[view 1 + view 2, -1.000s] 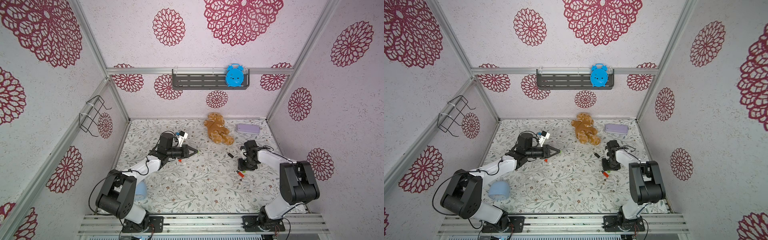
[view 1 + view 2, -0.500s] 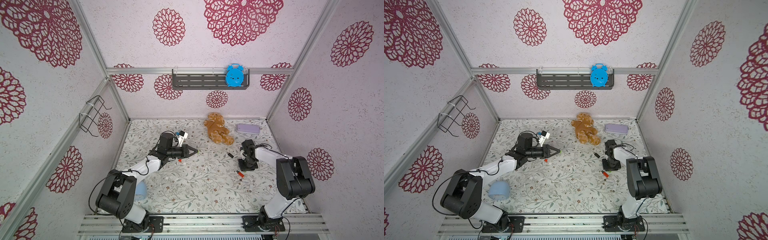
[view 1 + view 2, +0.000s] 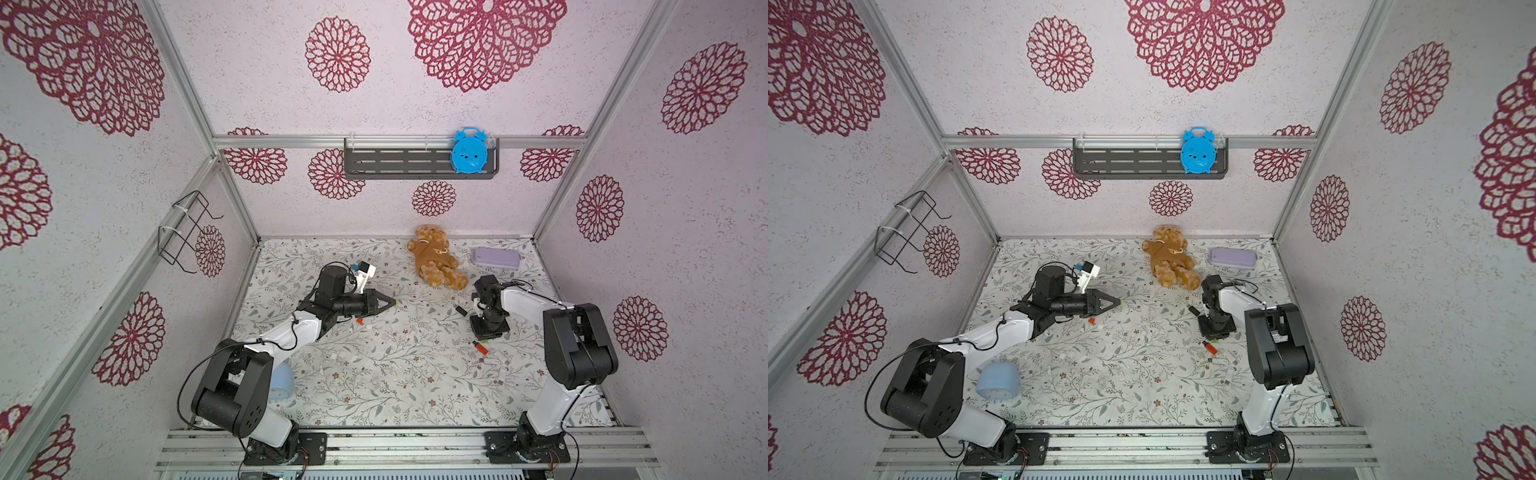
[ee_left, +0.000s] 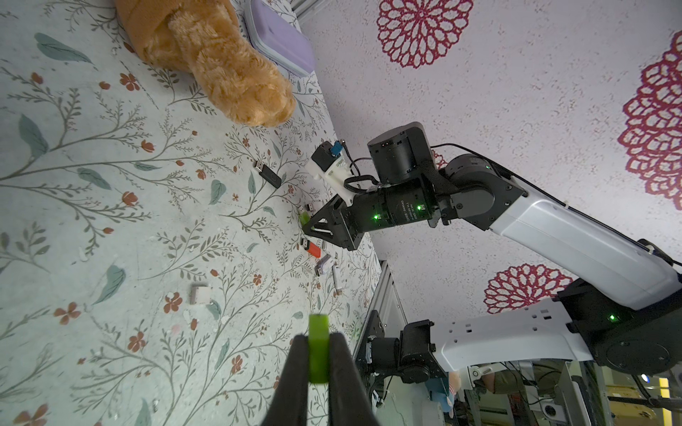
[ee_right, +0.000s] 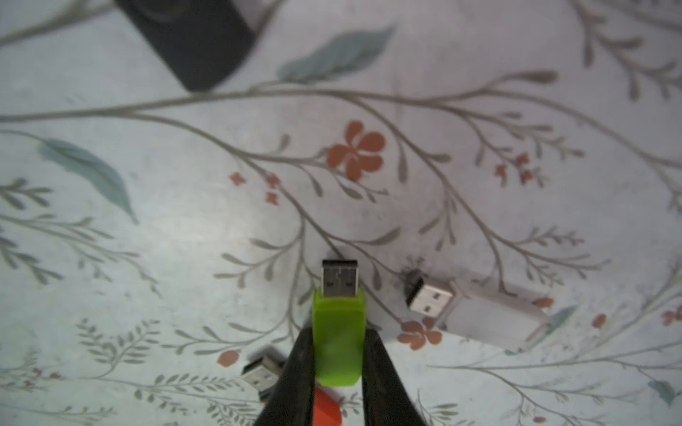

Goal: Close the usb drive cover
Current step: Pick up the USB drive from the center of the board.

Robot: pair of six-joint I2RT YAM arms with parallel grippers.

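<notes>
Fingers of my right gripper (image 5: 339, 343) clamped on green usb drive (image 5: 339, 313), plug bare, low at table (image 5: 147, 239). Left gripper (image 4: 318, 343) pinching green cover (image 4: 319, 326), well apart. White drive (image 5: 479, 313), orange drive (image 5: 326, 411) just beside; black drive (image 5: 192, 40) near.

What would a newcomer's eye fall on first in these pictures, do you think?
The bright blue plastic alarm clock on the dark wall shelf stands out, then the brown plush teddy bear at the back of the floral table. Up close, the right tool grips a lime-green plastic USB drive, plug bare, and the left tool pinches a matching green cap.
</notes>
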